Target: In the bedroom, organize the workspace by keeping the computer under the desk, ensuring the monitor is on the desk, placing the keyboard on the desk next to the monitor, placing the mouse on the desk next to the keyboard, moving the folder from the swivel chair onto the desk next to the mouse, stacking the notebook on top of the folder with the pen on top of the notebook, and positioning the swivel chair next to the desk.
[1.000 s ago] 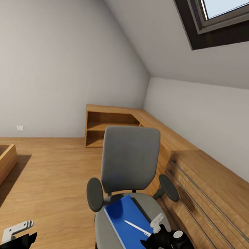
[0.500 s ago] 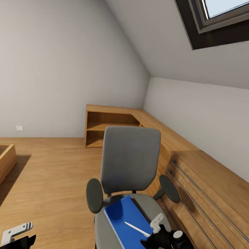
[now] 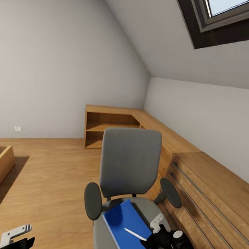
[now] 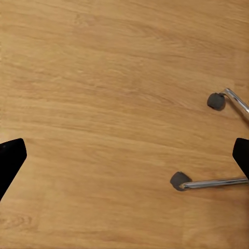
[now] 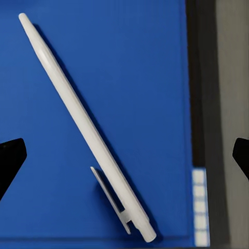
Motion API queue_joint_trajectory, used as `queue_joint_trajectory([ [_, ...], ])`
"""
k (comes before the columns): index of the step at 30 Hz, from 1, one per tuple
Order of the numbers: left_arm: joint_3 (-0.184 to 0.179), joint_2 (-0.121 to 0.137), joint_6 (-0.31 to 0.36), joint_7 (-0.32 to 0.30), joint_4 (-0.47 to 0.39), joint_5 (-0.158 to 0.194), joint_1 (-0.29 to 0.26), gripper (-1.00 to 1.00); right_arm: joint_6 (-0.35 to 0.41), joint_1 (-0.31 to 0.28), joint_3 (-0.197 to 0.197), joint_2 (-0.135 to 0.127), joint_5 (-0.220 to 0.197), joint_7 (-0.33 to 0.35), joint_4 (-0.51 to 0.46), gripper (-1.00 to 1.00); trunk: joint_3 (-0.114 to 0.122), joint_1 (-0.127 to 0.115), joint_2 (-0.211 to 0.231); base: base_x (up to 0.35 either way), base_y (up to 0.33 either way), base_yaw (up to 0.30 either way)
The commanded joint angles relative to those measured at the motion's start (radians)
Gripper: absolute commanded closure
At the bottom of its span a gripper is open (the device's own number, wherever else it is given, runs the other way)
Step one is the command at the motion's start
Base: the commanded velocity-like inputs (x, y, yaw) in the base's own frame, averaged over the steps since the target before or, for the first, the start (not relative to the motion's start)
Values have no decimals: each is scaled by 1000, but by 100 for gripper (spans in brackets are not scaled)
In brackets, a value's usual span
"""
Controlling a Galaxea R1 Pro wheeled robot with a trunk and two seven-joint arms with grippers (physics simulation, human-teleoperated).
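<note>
While I hover my right gripper (image 5: 124, 155) wide open, empty, pen (image 5: 85, 129) lies on folder (image 5: 135, 62), swivel chair (image 3: 128, 162) seat's middle.

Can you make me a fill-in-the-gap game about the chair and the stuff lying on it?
1. The white pen lies on top of the ____ folder.
2. The folder rests on the seat of the swivel ____.
3. The right hand hangs over the pen with its fingers ____.
4. The left hand looks down at the light ____ floor.

Missing words: blue; chair; open; wood
</note>
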Motion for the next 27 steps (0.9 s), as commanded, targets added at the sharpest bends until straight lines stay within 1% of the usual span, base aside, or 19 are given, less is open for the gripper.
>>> queue_joint_trajectory([
  [1, -3, 1, 1, 9, -2, 9, 0, -100, 3, 0, 2, -1, 8, 4, -2, -100, -1, 0, -1, 10, 0, 0],
  [14, -4, 0, 1, 9, -2, 9, 0, -100, 3, 0, 2, -1, 9, 3, -2, -100, -1, 0, -1, 2, 0, 0],
  [18, -5, 0, 1, 9, -2, 11, 0, -100, 3, 0, 3, -1, 9, 3, -2, -100, -13, 15, -29, 0, 0, 0],
  [27, -2, 1, 1, 9, -2, 12, 0, -100, 3, 0, 4, -1, 9, 2, -2, -100, -13, 15, -29, 0, 0, 0],
])
